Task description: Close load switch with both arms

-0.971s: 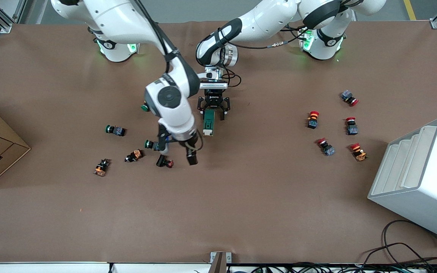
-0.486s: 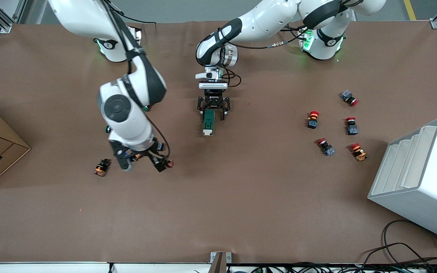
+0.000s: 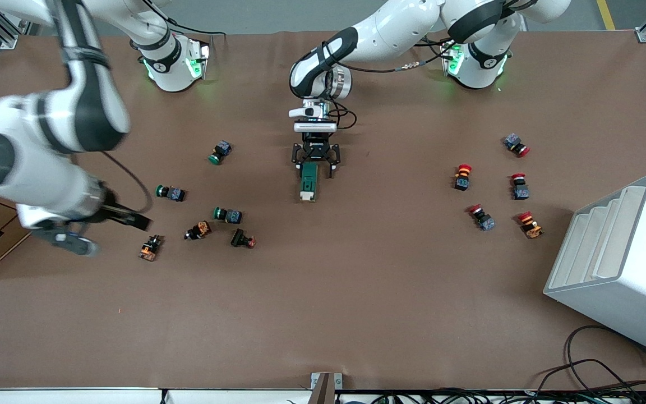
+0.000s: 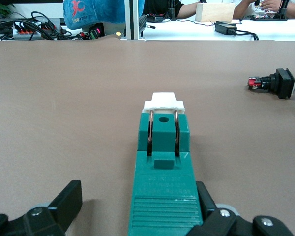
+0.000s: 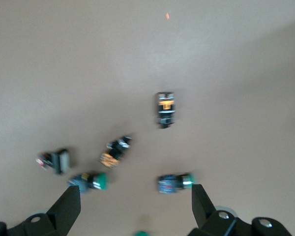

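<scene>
Brown cloth-covered table [image 3: 356, 314] under everything, cables along its 6 o'clock edge. Starting at the left gripper [image 3: 315, 159] [image 4: 137, 194]: lowered near the table's centre, fingers [image 4: 69, 199] spread apart and straddling the 12 o'clock end of the load switch [image 3: 308, 185] [image 4: 162, 162], one finger against the block's side and the other well clear, so not clamped. Lying flat on the cloth, long axis running 12 to 6, white lever piece [image 4: 163, 101] [image 3: 305, 196] at the 6 o'clock end, sticking out past the green body. Judging by the look: hard moulded plastic, light, stiff, smooth-sided, likely to skate on the cloth if pushed at one end without being held. Best taken across the narrow ribbed flanks at the 12 o'clock end, where the left gripper already sits, leaving the lever end free for a push. Probably the delicate part, that small lever on its two thin metal strips, so press square and gently. Further out, at roughly 8 to 9 o'clock from the switch, a scatter of green-capped push buttons [image 3: 227, 214]; at 3 o'clock, well apart, red-capped push buttons [image 3: 462, 177]. Right gripper [image 3: 104, 231] [image 5: 135, 196] up in the air over the cloth at the right arm's end of the table, jaws wide apart and empty, just beside an orange-and-black button [image 3: 149, 247], nowhere near the switch.
</scene>
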Available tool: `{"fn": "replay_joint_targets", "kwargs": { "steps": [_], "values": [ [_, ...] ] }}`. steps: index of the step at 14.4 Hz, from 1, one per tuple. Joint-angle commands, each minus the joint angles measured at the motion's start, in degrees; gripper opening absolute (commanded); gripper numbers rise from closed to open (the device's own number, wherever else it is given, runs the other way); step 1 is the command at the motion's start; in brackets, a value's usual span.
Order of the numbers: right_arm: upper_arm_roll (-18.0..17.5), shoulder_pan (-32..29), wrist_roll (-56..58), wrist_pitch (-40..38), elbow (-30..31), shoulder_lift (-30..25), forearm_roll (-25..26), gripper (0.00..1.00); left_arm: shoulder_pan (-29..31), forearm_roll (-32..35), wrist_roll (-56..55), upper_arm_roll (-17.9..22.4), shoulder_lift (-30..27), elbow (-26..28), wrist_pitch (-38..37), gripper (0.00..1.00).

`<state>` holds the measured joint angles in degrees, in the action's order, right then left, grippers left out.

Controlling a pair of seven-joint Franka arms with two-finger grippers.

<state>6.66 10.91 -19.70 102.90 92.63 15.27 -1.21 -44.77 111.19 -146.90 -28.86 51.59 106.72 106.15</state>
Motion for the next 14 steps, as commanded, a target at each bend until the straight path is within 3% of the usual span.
{"fn": "replay_joint_targets", "kwargs": {
  "steps": [1, 9, 14],
  "values": [
    [-0.86, -5.97, 14.49, -8.03, -5.85, -0.51, 0.33, 1.00, -0.32, 0.34, -1.11, 0.39, -0.44, 0.07, -0.51, 0.99],
    [-0.85, -10.99, 21.98, -22.20, -20.02, -0.16, 2.00, 1.00, -0.23, 0.34, -1.11, 0.39, -0.62, -0.02, -0.51, 0.99],
    [-1.56, -10.74, 21.98, -27.12, -21.00, -0.51, 1.30, 1.00, -0.06, 0.34, -1.11, 0.30, -0.70, -0.11, -0.51, 0.99]
  ]
}}
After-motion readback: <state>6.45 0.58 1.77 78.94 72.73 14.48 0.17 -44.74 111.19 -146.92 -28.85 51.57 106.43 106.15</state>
